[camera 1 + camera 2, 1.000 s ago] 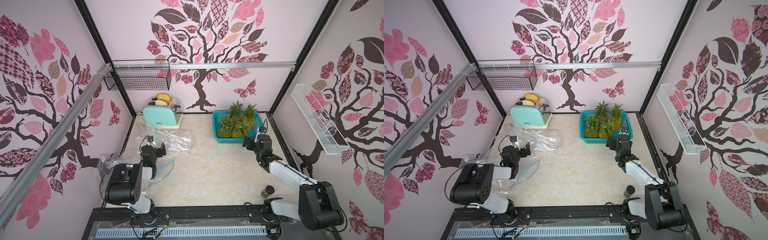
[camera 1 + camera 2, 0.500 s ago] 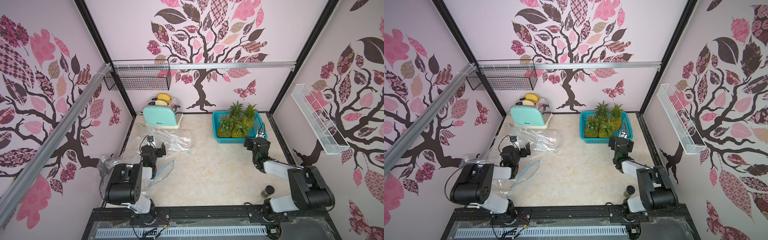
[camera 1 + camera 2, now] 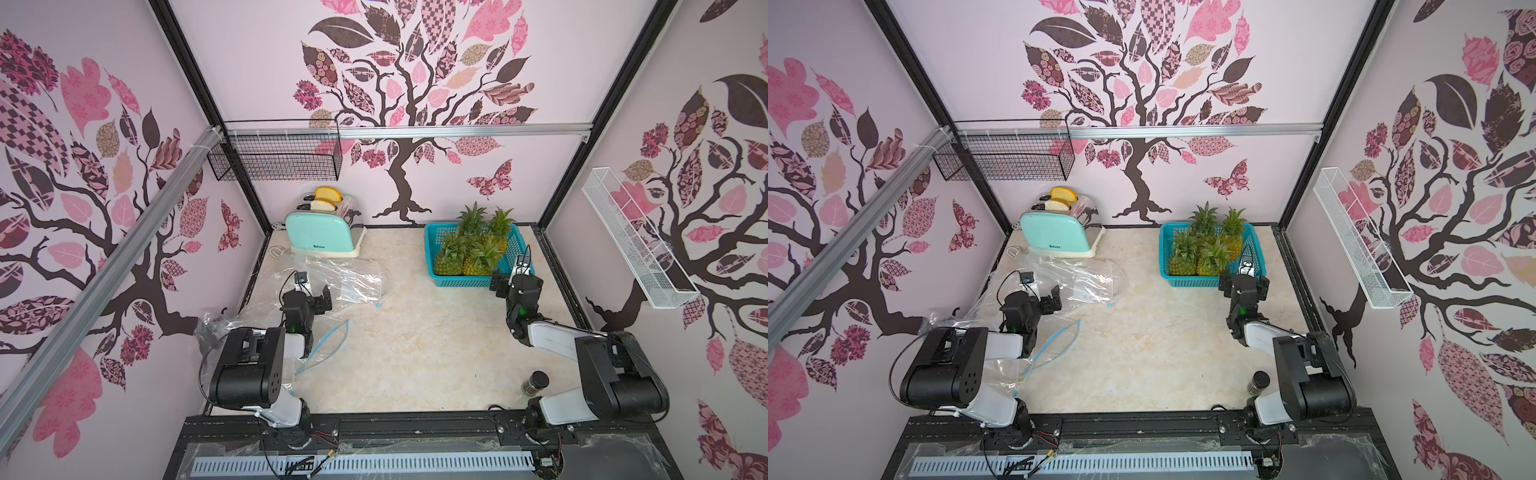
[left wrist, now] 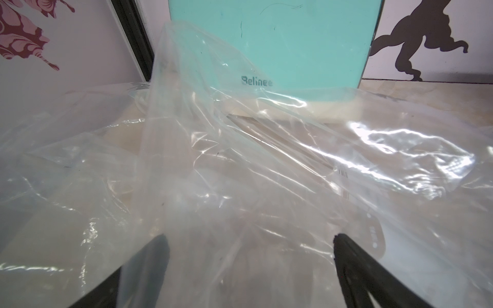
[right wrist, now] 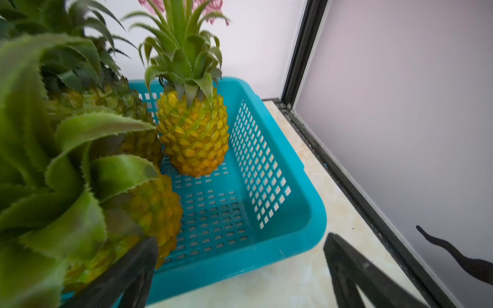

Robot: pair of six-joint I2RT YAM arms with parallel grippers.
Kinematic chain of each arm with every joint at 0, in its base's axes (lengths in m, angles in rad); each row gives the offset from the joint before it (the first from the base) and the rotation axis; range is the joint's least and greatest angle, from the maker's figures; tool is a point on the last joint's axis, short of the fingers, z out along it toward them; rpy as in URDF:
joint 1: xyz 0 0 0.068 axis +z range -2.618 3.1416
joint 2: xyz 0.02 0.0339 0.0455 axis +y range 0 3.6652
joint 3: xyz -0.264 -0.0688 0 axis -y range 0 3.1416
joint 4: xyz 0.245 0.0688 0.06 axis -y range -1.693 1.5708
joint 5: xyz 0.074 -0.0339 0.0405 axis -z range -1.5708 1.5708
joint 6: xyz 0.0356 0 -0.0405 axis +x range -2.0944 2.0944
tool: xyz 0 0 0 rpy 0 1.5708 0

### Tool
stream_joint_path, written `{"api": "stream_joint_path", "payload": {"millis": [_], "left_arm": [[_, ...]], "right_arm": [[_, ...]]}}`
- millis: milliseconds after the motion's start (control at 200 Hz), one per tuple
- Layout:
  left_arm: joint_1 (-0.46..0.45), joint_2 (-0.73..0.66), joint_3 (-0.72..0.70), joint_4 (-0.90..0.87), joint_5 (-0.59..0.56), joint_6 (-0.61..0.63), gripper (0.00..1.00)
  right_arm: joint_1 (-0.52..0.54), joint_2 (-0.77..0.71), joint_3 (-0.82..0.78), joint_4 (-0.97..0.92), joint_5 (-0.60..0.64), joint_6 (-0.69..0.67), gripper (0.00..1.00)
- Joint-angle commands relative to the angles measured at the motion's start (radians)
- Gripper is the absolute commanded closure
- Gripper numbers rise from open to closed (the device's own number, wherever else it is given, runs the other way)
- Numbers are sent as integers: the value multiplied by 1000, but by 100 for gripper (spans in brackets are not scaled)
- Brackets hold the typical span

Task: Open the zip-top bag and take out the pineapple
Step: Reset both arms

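Looking from the near edge, we find a bag (image 3: 322,353), its blue zip gaping, beside the left arm (image 3: 249,361). Just past it the left gripper (image 4: 249,240) is spread wide. Clear plastic lies loose between its jaws, and a second bag (image 3: 359,279) stretches left to right before the toaster (image 3: 322,232). Neither bag shows fruit inside. Well apart to the right, the right gripper (image 5: 241,241) is spread and empty at the near-right corner of the basket (image 5: 309,213), where four pineapples (image 5: 196,138) stand upright. We judge the left arm nearer the bags.
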Motion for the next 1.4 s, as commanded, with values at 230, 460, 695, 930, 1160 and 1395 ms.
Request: {"api": "stream_joint_path", "payload": {"millis": [230,460,695,930,1160,1395], "left_arm": [[-1,0,8,18,-2,2,2],[-1,0,8,17,-2,1,2],[-1,0,6,18,-2,2,2],[-2,-1,6,17,-2,2,2],[-1,0,6,17,-3,3,2],[0,3,12,12,1,1,2]], "right_arm": [[-8,41,-193,297,-36,50,1],[-47,113,-270,510,-186,24,1],[-46,88,-256,452,-187,28,0],[-47,86,-256,448,-188,29,1],[-47,87,-255,448,-188,29,0],[-47,87,-256,448,-188,29,1]]}}
